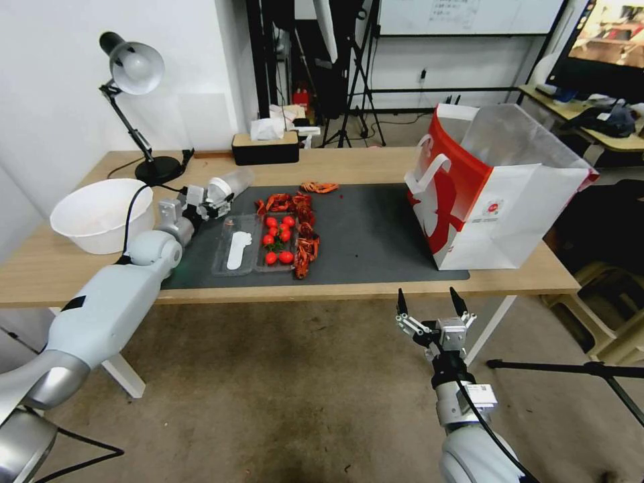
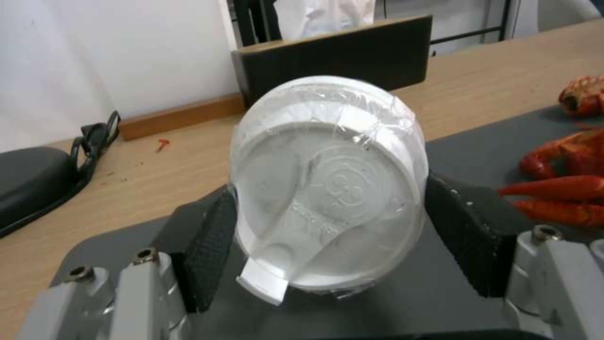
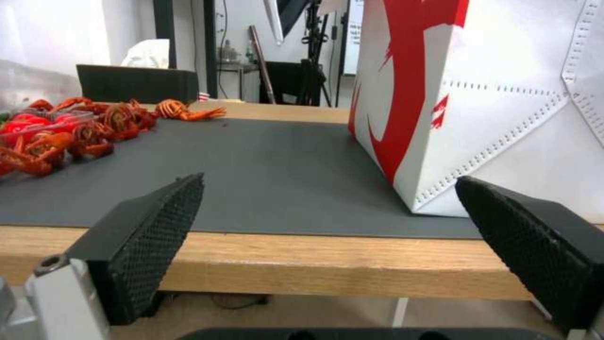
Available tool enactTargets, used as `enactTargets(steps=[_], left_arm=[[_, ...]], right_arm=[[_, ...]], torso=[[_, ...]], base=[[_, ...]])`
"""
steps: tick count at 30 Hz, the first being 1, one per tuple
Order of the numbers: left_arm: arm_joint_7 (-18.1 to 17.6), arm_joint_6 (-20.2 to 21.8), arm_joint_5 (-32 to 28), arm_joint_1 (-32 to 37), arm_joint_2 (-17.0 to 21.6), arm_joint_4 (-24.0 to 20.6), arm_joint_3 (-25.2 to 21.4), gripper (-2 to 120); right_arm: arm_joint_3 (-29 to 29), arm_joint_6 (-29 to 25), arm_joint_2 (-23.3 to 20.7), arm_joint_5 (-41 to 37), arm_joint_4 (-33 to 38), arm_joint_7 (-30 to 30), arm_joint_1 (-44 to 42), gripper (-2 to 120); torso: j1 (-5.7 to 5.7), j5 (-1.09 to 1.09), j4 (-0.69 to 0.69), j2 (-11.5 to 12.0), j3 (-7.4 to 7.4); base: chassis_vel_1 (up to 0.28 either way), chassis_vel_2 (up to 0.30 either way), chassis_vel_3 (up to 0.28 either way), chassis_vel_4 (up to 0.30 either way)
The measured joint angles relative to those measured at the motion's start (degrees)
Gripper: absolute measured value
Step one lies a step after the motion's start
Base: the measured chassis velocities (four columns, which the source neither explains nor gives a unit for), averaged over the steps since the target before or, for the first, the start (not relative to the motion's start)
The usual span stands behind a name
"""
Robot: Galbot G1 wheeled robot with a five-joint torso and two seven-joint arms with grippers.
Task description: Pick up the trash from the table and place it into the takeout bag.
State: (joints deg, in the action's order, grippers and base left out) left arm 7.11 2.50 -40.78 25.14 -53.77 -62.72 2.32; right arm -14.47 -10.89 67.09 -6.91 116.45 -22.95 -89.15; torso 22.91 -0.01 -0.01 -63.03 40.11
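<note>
The clear plastic cup [image 2: 327,184] with its white lid lies on its side at the far left part of the dark grey mat [image 1: 376,228], lid end facing the left hand [image 1: 213,201]; in the left wrist view the two black pads [image 2: 211,245] sit on either side of the lid rim, the one pad touching the wrapped plastic and the other at or just beside it, so the left hand looks closed on the cup or very nearly so; a firm grip without crushing the thin wall seems the thing to aim for, squeezing on the stiffer lid rim rather than the soft body; I judge the lift should go straight up first, since the clear tray [image 1: 235,253] with the tomatoes [image 1: 277,238] and the red crayfish shells [image 1: 303,228] lie just beside the cup toward the middle of the mat; the takeout bag [image 1: 510,201] stands open at the right end of the counter [image 1: 335,164], well apart, so the carry crosses above that litter and must come in over the bag's rim; the right hand [image 1: 433,305] hangs open just off the counter's near edge, facing the bag's base, idle.
</note>
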Motion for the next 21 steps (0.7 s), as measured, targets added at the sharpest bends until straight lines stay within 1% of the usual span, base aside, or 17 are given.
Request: enactTargets(steps=[1, 3, 5, 7, 9, 11, 13, 15, 17, 18, 19, 21], left_arm=[[0.0, 0.0, 0.0, 0.3, 0.2, -0.6, -0.3, 70], [0.0, 0.0, -0.3, 1.1, 1.0, -3.3, -1.4, 70], [0.0, 0.0, -0.4, 1.2, 1.3, -4.1, -1.6, 70], [0.0, 0.0, -1.5, 1.3, 2.1, -6.6, -2.0, 70], [0.0, 0.0, -1.9, 1.3, 2.3, -7.2, -2.1, 70], [0.0, -0.1, -3.7, 1.0, 3.1, -10.7, -2.2, 70], [0.0, -0.1, -4.1, 0.8, 3.2, -11.5, -2.2, 70], [0.3, -0.1, -6.3, -0.7, 3.2, -14.9, -1.4, 70], [0.4, -0.2, -6.7, -1.1, 3.2, -15.5, -1.0, 70], [0.7, -0.3, -7.6, -2.5, 2.7, -16.8, 0.3, 70], [0.7, -0.3, -7.6, -2.5, 2.7, -16.8, 0.3, 70], [1.1, -0.9, -8.4, -4.1, 2.1, -17.6, 2.2, 70]], right_arm=[[0.0, 0.0, 0.0, 0.0, 0.0, 0.0, 0.0, 100], [0.0, 0.0, 0.0, 0.0, 0.0, 0.0, 0.0, 100], [0.1, 0.0, 0.0, 0.0, 0.0, 0.0, 0.0, 100], [0.2, 0.0, 0.0, 0.1, 0.0, 0.0, 0.1, 100], [0.2, 0.0, 0.0, 0.1, 0.1, 0.0, 0.1, 100], [0.3, 0.1, 0.0, 0.1, 0.2, 0.0, 0.2, 100], [0.3, 0.1, 0.0, 0.1, 0.2, 0.1, 0.2, 100], [0.4, 0.1, 0.0, 0.2, 0.2, 0.1, 0.1, 100], [0.4, 0.1, 0.0, 0.2, 0.3, 0.1, 0.1, 100], [0.4, 0.1, 0.0, 0.2, 0.4, 0.1, 0.0, 100], [0.4, 0.1, 0.0, 0.2, 0.4, 0.1, 0.0, 100], [0.3, 0.2, 0.0, 0.2, 0.5, 0.1, -0.1, 100]], torso=[[0.0, 0.0, 0.0, 0.0, 0.0], [0.0, 0.0, 0.01, 0.0, 0.0], [0.0, 0.01, 0.01, 0.0, 0.0], [0.0, 0.0, 0.01, 0.0, 0.0], [0.0, 0.0, 0.01, 0.0, 0.0], [0.0, 0.0, 0.02, 0.0, 0.0], [0.0, 0.0, 0.02, 0.0, 0.0], [0.0, 0.01, 0.02, 0.0, -0.01], [0.0, 0.01, 0.01, 0.0, -0.01], [0.0, 0.02, 0.0, 0.0, -0.01], [0.0, 0.02, 0.0, 0.0, -0.01], [0.0, 0.02, -0.01, 0.0, 0.0]], base=[[0.0, 0.0, 0.0, 0.0], [0.0, 0.0, 0.0, 0.0], [0.0, 0.0, 0.0, 0.0], [0.0, 0.0, 0.0, 0.0], [0.0, 0.0, 0.0, 0.0], [0.0, 0.0, 0.0, 0.0], [0.0, 0.0, 0.0, 0.0], [0.0, 0.0, 0.0, 0.0], [0.0, 0.0, 0.0, 0.0], [0.0, 0.0, 0.0, 0.0], [0.0, 0.0, 0.0, 0.0], [0.0, 0.0, 0.0, 0.0]])
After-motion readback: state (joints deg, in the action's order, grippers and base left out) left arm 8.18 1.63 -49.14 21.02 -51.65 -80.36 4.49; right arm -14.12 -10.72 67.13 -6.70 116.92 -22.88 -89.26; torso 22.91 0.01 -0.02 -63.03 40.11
